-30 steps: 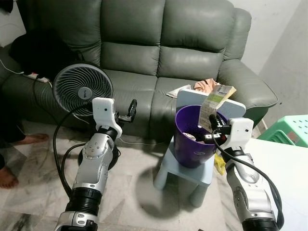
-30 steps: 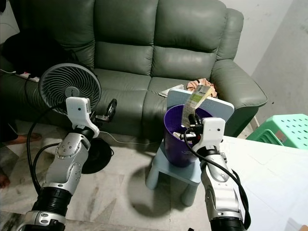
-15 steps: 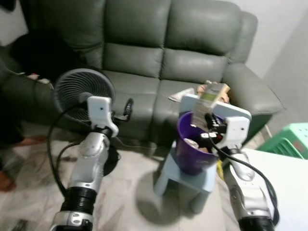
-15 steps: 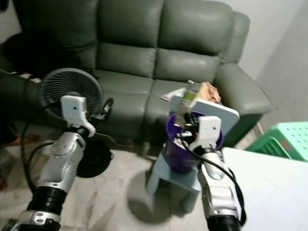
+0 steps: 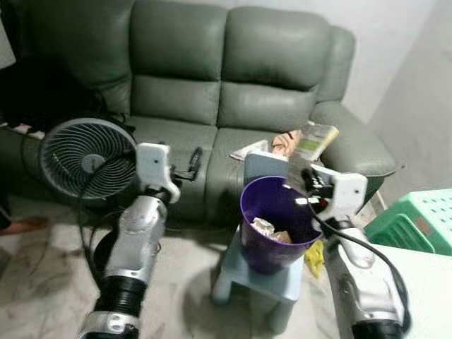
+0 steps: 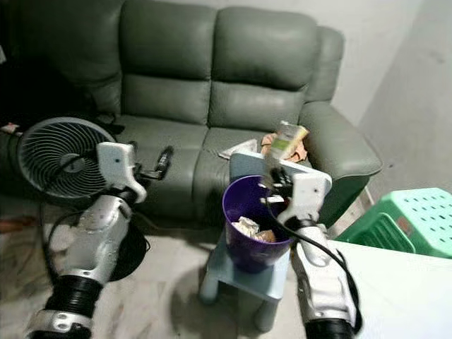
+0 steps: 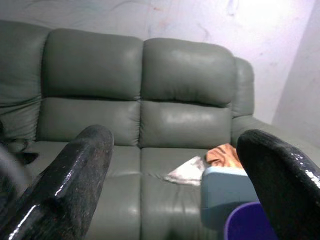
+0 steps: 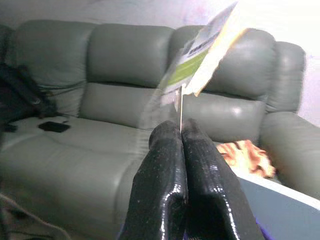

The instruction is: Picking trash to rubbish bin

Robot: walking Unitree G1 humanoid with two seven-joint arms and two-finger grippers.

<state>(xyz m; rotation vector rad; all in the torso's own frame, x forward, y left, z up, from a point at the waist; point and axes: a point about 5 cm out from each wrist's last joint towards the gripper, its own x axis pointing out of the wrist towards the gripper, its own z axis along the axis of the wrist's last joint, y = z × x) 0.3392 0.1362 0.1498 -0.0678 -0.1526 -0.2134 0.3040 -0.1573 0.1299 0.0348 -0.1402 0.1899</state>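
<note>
Two tools are in play, but only one carries anything: the right tool (image 5: 309, 185) is clenched on a flat green-and-yellow wrapper (image 5: 311, 141), its black fingers (image 8: 172, 165) pressed together on the wrapper's lower edge so that the rest stands up above them like a flag. It hangs at the far rim of the purple bin (image 5: 272, 224), on the side nearest the sofa (image 5: 226, 92), and the wrapper leans back from the bin towards the sofa rather than over the opening. The bin stands on a small pale-blue stool (image 5: 258, 279) and already holds crumpled paper and other scraps (image 5: 272, 229). The left tool (image 5: 192, 161) is released, fingers spread wide and holding nothing, raised well to the side of the bin where the fan (image 5: 86, 161) stands. More litter, a white paper and an orange wrapper (image 5: 282, 143), lies on the sofa seat just behind the bin, and something yellow (image 5: 313, 258) sits on the floor beside the stool. The step in hand looks like the drop. The main risk is letting go from here: the wrapper is light and tall and sits at the rim, so it could flutter or tip backwards and land behind the bin on the stool or sofa. A second risk is the right wrist, close to the rim, nudging the bin on its small stool while moving inward, which could shift or tip it.
</note>
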